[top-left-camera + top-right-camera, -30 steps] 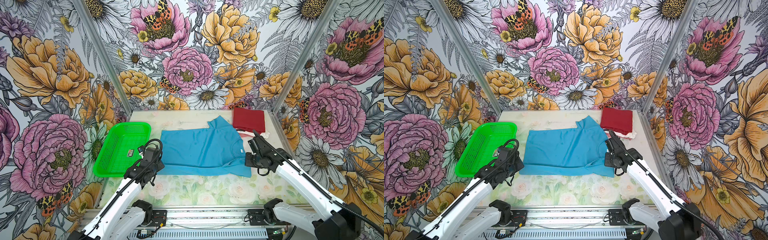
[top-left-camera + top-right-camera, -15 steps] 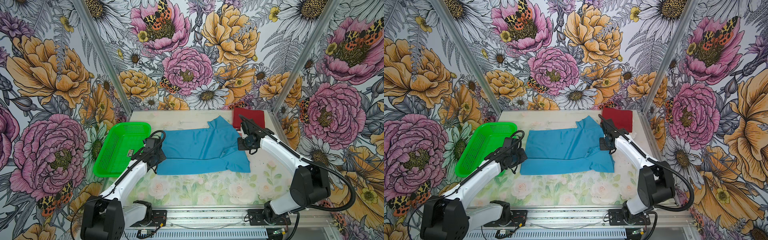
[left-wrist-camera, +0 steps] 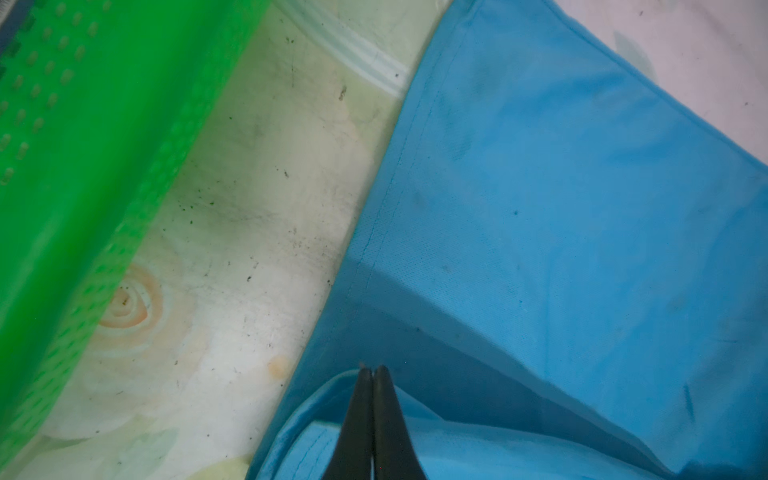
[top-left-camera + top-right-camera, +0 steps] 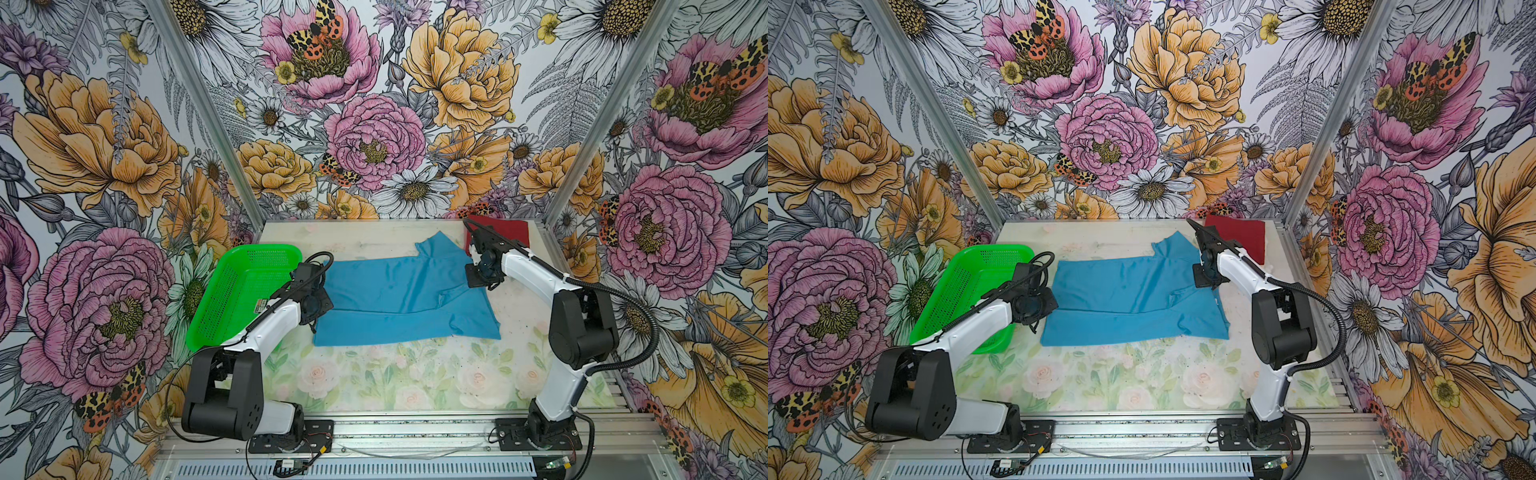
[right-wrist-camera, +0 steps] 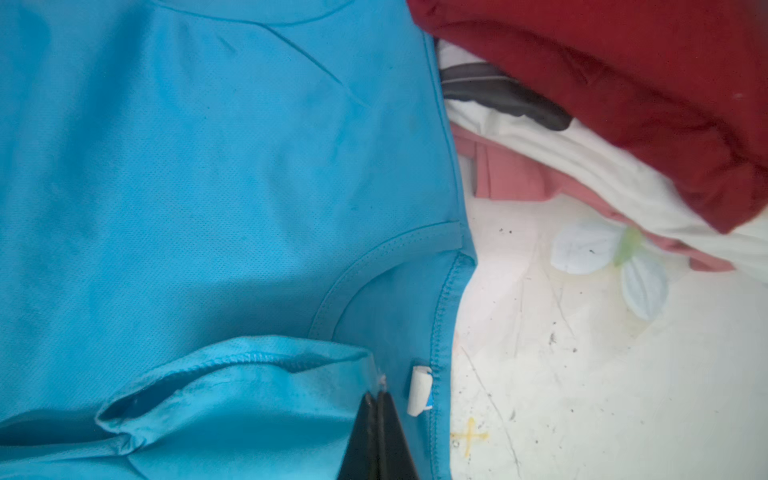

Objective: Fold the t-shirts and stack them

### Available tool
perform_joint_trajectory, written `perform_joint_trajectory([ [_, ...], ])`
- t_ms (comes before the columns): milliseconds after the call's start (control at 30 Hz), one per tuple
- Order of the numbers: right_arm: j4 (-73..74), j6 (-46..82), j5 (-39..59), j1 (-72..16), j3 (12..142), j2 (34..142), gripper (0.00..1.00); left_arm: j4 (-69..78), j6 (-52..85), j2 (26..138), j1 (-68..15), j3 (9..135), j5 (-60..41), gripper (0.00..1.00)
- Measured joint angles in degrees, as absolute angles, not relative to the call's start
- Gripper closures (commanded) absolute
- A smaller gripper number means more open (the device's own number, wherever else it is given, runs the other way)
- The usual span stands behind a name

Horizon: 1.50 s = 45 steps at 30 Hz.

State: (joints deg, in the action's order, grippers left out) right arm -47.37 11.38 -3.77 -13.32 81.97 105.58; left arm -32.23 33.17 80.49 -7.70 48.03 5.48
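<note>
Moved rearward, left claw [image 3: 373, 368] and right claw [image 5: 379, 394] pinch smooth, creased sky-blue shirt [image 4: 395, 291].

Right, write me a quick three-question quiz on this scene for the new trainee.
1. Pick one: the dark red t-shirt lies A) far right, B) near left, C) centre.
2. True or false: the left gripper and the right gripper are both shut on the blue t-shirt.
3. Fill in: the bright green thing beside the left arm is a mesh ___.

Key: 1 A; 2 true; 3 basket.
</note>
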Motion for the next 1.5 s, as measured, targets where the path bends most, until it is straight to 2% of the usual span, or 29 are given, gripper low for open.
perform_joint_trajectory([
  [300, -47.3, 10.5, -3.0, -11.7, 85.8, 109.8, 1.00, -30.6, 32.5, 85.7, -6.9, 51.4, 4.9, 1.00],
  [667, -47.3, 9.3, -1.3, -11.6, 90.9, 115.3, 1.00, -30.6, 32.5, 86.9, -5.3, 51.5, 4.5, 1.00],
  [700, -47.3, 9.3, -1.2, -11.6, 91.2, 115.6, 0.94, -30.5, 32.5, 87.0, -5.3, 51.5, 4.4, 0.97],
  [733, -47.2, 9.3, -1.2, -11.6, 91.4, 115.7, 0.78, -30.5, 32.5, 87.1, -5.2, 51.5, 4.2, 0.81],
  [767, -47.2, 9.3, -1.1, -11.6, 91.4, 115.7, 0.59, -30.5, 32.2, 87.4, -5.1, 51.5, 3.8, 0.58],
  [800, -47.3, 9.3, -1.0, -11.6, 91.4, 115.6, 0.46, -30.5, 32.2, 87.5, -4.9, 51.5, 3.3, 0.32],
  [833, -47.2, 9.3, -1.0, -11.6, 91.3, 115.5, 0.38, -30.6, 32.2, 87.5, -4.7, 51.5, 3.0, 0.12],
  [867, -47.0, 9.3, -0.9, -11.6, 90.9, 115.1, 0.34, -30.6, 32.2, 87.4, -4.6, 51.5, 2.8, 0.01],
  [1000, -45.6, 11.6, 0.3, -11.2, 83.0, 107.7, 0.31, -30.8, 32.9, 83.1, -4.3, 50.3, 2.2, 0.01],
  [1033, -45.3, 12.7, 0.7, -11.1, 80.3, 105.3, 0.24, -30.8, 33.3, 81.1, -4.3, 49.3, 2.0, 0.01],
  [1267, -43.2, 21.2, 2.5, -10.1, 59.5, 87.3, 0.22, -33.7, 37.7, 71.8, -7.9, 40.3, 2.1, 0.04],
  [1367, -43.0, 23.7, 2.5, -9.7, 53.3, 81.4, 0.21, -35.8, 39.5, 69.7, -9.7, 37.6, 2.4, 0.14],
  [1500, -42.4, 26.2, 3.1, -9.3, 48.3, 74.8, 0.23, -36.5, 41.9, 67.7, -11.1, 35.9, 3.3, 0.32],
])
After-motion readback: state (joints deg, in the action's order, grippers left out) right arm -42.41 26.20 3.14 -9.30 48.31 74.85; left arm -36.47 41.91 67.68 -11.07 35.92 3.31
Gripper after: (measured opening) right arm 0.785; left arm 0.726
